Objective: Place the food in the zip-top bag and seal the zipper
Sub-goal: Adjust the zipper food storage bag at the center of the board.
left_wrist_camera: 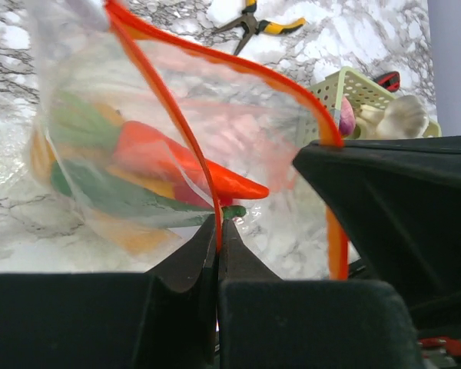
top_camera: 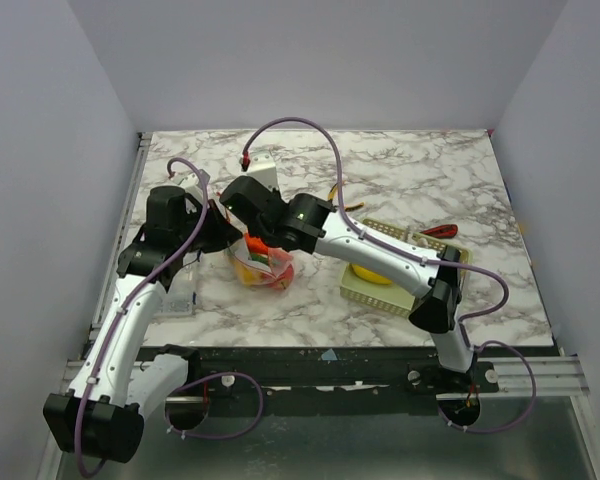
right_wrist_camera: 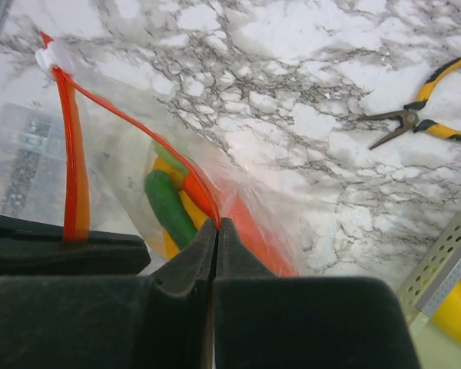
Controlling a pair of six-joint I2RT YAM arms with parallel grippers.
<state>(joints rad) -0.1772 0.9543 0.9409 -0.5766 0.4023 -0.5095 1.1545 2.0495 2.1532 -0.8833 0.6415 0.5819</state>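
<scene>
Both shut on zipper [right_wrist_camera: 71, 154]: left gripper [left_wrist_camera: 217, 234] & right gripper [right_wrist_camera: 216, 231]. Hold strip taut btwn them; slide along w/o dragging zip-top bag [left_wrist_camera: 276, 154] left.

The right gripper [right_wrist_camera: 217, 224] is pinching the zipper [right_wrist_camera: 73, 169] of the bag [right_wrist_camera: 123, 165], its jaws pressing together on the red-orange strip, which is running up and left to a white slider [right_wrist_camera: 54, 60]. Green, yellow and red food [right_wrist_camera: 166, 207] is showing through the clear plastic. Yellow-handled pliers [right_wrist_camera: 409, 119] are lying well apart on the marble desk [right_wrist_camera: 292, 61], and a basket [right_wrist_camera: 446, 257] corner is poking in at lower right.
</scene>
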